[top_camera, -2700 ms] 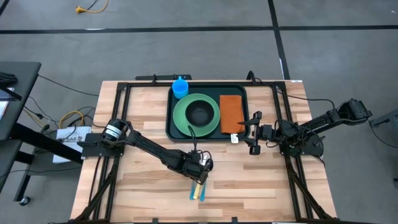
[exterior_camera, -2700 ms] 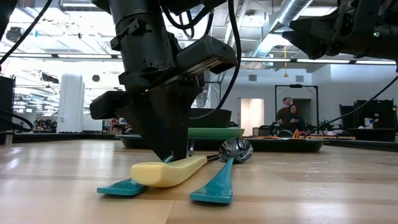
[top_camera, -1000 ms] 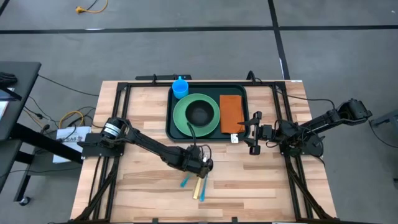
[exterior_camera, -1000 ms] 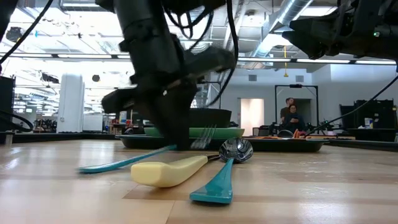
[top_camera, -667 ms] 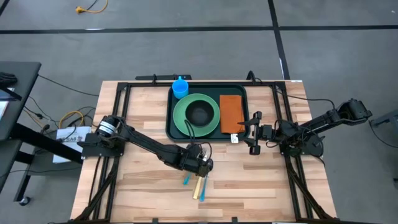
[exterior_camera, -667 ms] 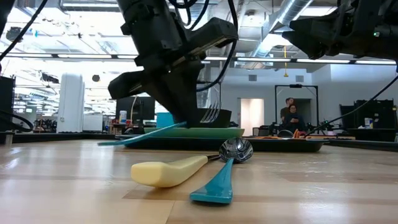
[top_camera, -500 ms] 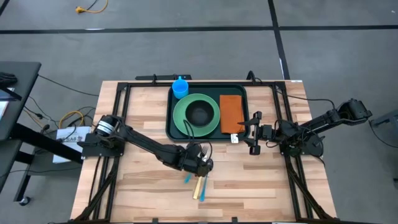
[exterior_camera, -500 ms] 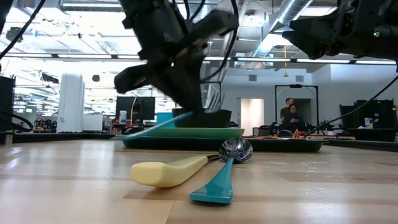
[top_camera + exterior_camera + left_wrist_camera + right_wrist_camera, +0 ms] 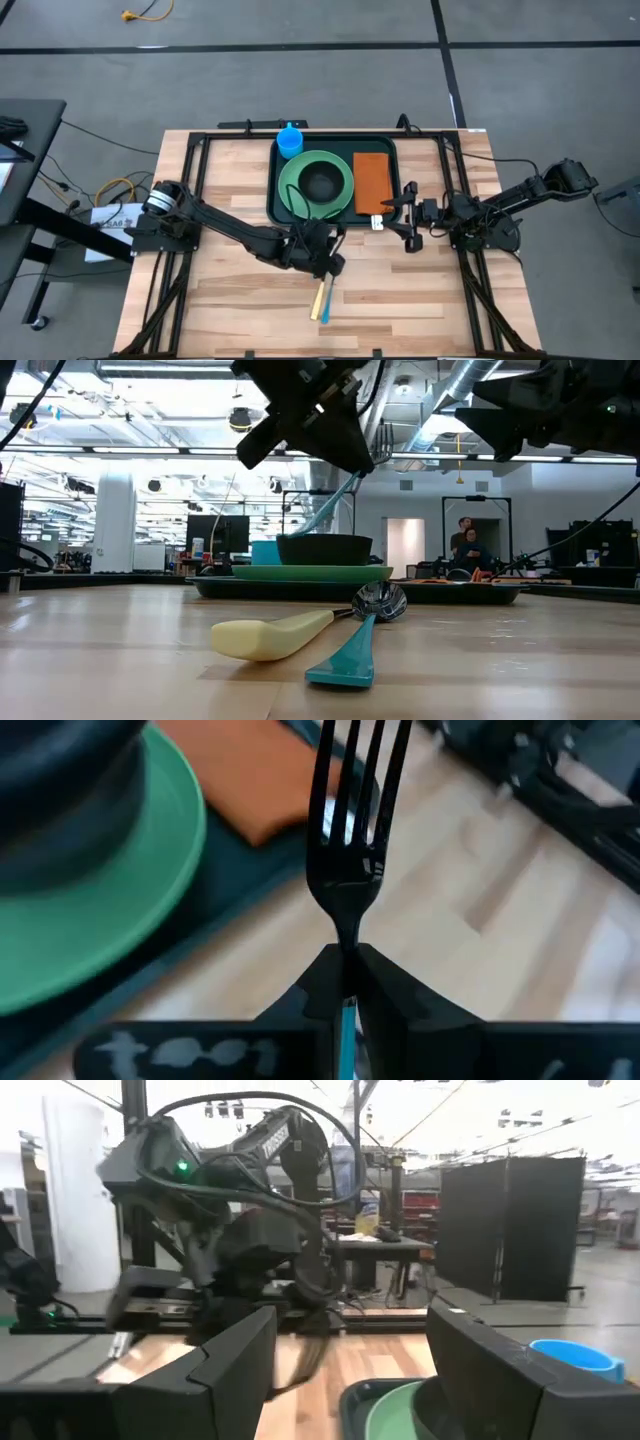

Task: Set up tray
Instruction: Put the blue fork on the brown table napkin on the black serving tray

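- Your left gripper (image 9: 318, 252) is above the wood table (image 9: 230, 300), near the 6 o'clock rim of the tray (image 9: 283, 216). Its two fingers are closed tight on a fork (image 9: 352, 840); the dark prongs stick out past the fingertips, and a teal part of the handle shows between the fingers.
- In the low view the fork (image 9: 325, 508) is lifted in the air and tilted, with nothing under it that touches it.
- The tray sits at the 12 o'clock side of the table, a dark green rectangle with a raised rim.
- Inside the tray you see a round green plate (image 9: 292, 186) with a dark bowl (image 9: 320, 183) on it. A blue cup (image 9: 289, 140) is at 11 o'clock from the plate, and an orange napkin (image 9: 371, 181) lies at 3 o'clock from it.
- On the table at 6 o'clock from the tray lie a cream-handled spoon (image 9: 290, 629) and a teal-handled utensil (image 9: 348, 656), crossing each other.
- Your right gripper (image 9: 406, 215) hangs just beside the tray's 3 o'clock rim, near the napkin. Its fingers are spread apart and hold nothing.
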Robot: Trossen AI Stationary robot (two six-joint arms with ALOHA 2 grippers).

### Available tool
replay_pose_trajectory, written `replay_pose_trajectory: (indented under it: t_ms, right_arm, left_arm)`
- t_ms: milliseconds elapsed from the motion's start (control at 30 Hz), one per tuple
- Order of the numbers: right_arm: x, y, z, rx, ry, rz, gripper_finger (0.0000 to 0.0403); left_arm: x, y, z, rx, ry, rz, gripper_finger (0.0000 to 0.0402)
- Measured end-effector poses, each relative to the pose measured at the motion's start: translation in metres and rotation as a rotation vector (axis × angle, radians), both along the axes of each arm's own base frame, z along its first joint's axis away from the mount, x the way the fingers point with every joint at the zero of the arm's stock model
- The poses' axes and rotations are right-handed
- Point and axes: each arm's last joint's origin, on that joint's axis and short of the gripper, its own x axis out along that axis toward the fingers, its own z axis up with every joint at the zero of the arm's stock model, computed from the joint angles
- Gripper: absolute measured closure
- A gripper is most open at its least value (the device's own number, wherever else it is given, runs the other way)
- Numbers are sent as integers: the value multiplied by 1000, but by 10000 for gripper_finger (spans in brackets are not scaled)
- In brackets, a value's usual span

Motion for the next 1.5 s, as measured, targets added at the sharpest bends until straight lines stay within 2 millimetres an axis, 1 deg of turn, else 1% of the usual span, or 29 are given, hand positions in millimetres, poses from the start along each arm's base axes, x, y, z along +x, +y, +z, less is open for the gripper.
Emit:
replay_pose_trajectory:
  t_ms: [100,233,333,400,567,667,800,933,1067,1333,1500]
  right_arm:
    - [0,0,0,31,1,10,149]
    - [0,1,-1,16,8,46,149]
    - [2,1,2,17,7,34,149]
    - [7,1,5,13,28,-6,149]
    - [27,2,18,-33,193,-139,149]
    - [36,3,30,-69,242,-165,149]
    - [41,6,46,-96,218,-147,149]
    - [44,11,56,-123,213,-122,149]
    - [53,15,58,-149,243,-127,149]
    - [76,20,62,-186,272,-140,151]
    - [86,22,69,-202,266,-142,169]
  left_arm:
    - [0,3,1,73,-10,38,392]
    - [0,6,4,196,-25,107,392]
    - [1,8,6,277,-50,150,392]
    - [4,8,8,320,-65,161,392]
    - [8,10,14,375,-93,160,392]
    - [9,11,15,385,-100,161,392]
    - [9,13,14,388,-89,164,392]
    - [9,13,14,391,-89,167,392]
    - [10,14,14,393,-88,172,392]
    - [10,15,14,390,-86,170,392]
    - [10,15,14,386,-86,164,392]
